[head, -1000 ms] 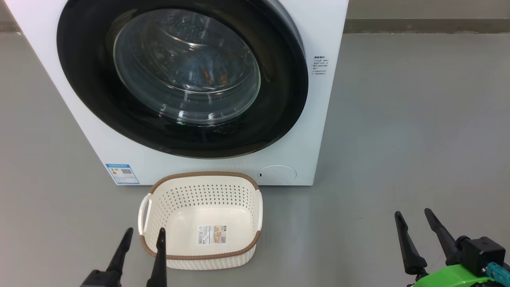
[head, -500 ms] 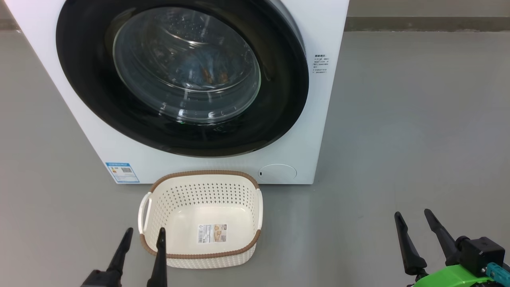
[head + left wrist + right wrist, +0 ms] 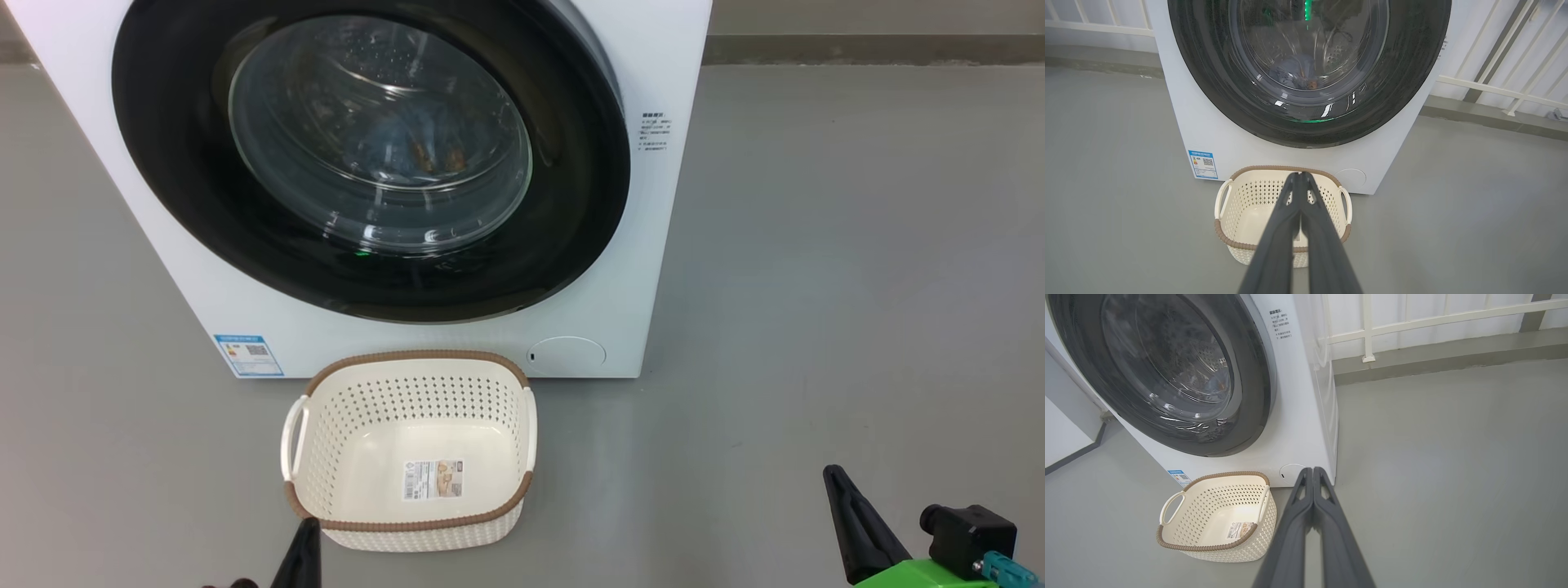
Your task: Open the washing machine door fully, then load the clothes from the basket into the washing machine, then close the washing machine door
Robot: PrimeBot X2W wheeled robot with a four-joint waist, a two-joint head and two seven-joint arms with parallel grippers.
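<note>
**While the door looks shut, the latch and the basket are the weak points**

Although the washing machine door [image 3: 371,163] lies flat against the front of the washing machine [image 3: 653,245], the pictures do not show whether its latch has caught. The clothes [image 3: 1298,75] are inside the drum, seen as a blue heap through the glass, and the basket [image 3: 408,363] stands empty on the floor [image 3: 816,286], just in front of the machine and below the door. By this layout, the task seems to be at its end or very close to it.

The left claw [image 3: 1301,175] has its two fingers pressed together and holds nothing. The right claw [image 3: 1312,470] is the same, fingers together and empty, well apart from the machine on the right side.

Three things could go wrong from here. If the door was only pushed and not clicked, it may swing out again, and the task would not be complete. If a piece of cloth sits in the gasket, the door would not seal; the glass hides this place, so one cannot tell. Also, in the head view the left claw's tip is just beside the near left corner of the basket, so a careless move of that arm could knock the light basket or tip it.
</note>
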